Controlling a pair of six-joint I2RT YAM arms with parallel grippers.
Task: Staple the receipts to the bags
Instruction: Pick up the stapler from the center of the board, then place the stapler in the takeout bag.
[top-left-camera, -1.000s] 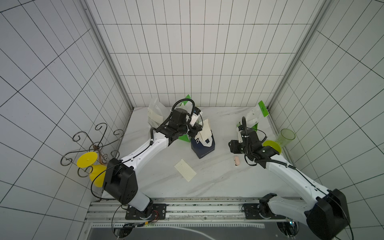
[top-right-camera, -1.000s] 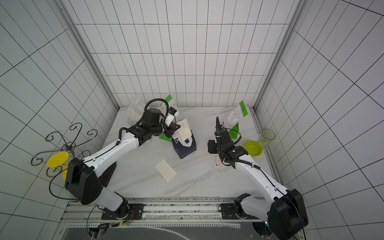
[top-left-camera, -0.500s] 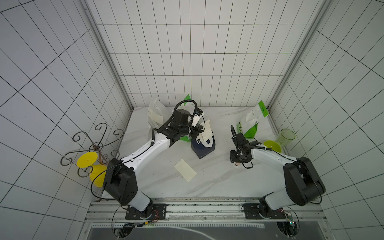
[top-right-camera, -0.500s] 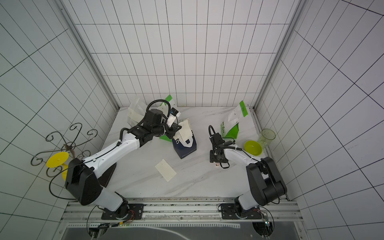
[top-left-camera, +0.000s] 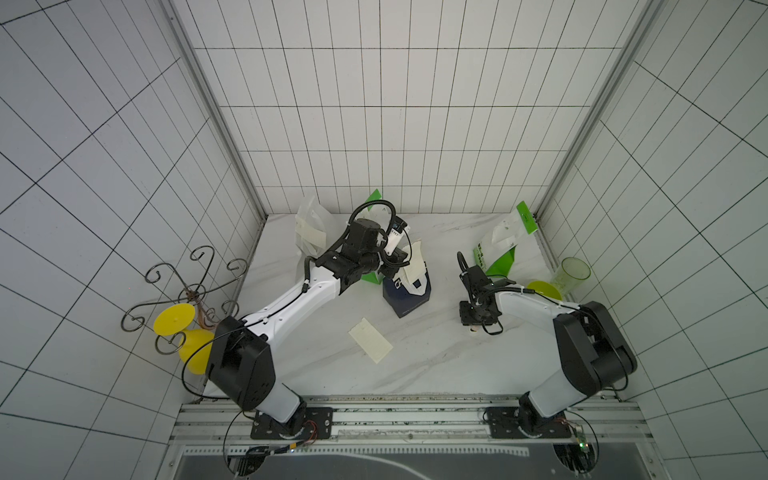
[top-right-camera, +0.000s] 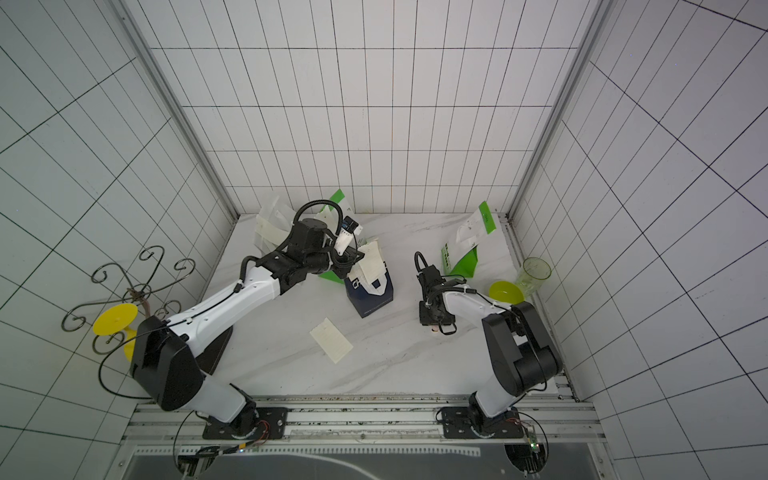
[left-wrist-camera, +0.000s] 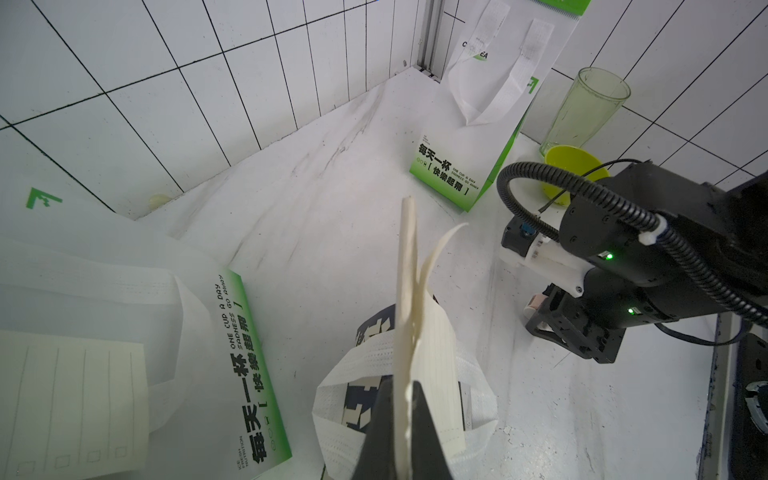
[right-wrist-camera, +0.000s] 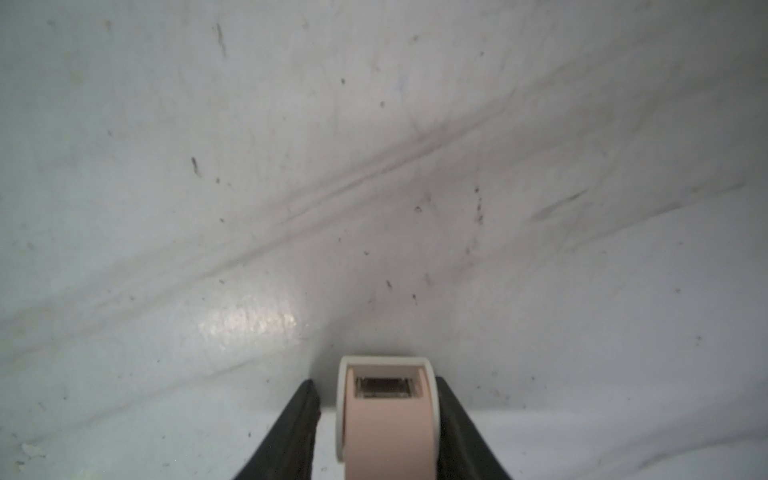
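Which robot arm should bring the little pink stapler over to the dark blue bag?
Probably the right. Its claw already straddles the pink stapler on the table, while the left claw is busy pinching a receipt upright over the navy bag.

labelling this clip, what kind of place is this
Likely a staged robot test cell, not a real shop: white tiled walls box in a marble-look table, two arms are bolted to a rail at its front edge, and takeaway bags stand about as props.
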